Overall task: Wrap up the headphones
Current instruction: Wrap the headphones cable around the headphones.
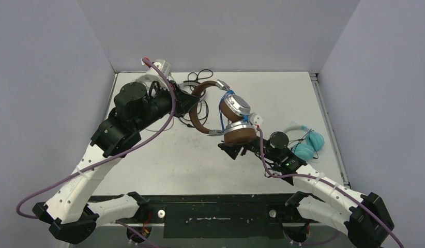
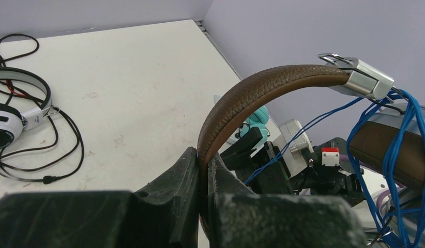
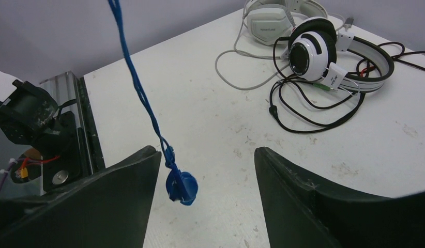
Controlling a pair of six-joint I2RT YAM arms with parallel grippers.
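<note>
The brown headphones [image 1: 235, 120] hang in the air over the table's middle, with blue cable wound round the ear cups [image 2: 391, 155]. My left gripper [image 2: 202, 161] is shut on their brown leather headband [image 2: 262, 88]; in the top view it [image 1: 192, 102] holds the band from the left. My right gripper [image 3: 206, 155] is open just below the ear cups, as the top view [image 1: 232, 150] also shows. The blue cable's loose end [image 3: 180, 187] dangles between its jaws, close to the left finger, touching neither.
Black-and-white headphones [image 3: 314, 49] with a loose black cable [image 2: 60, 155] and pale grey headphones [image 3: 270, 20] lie at the table's far left. Light teal headphones [image 1: 308, 144] lie by the right edge, beside my right arm. Grey walls enclose the table.
</note>
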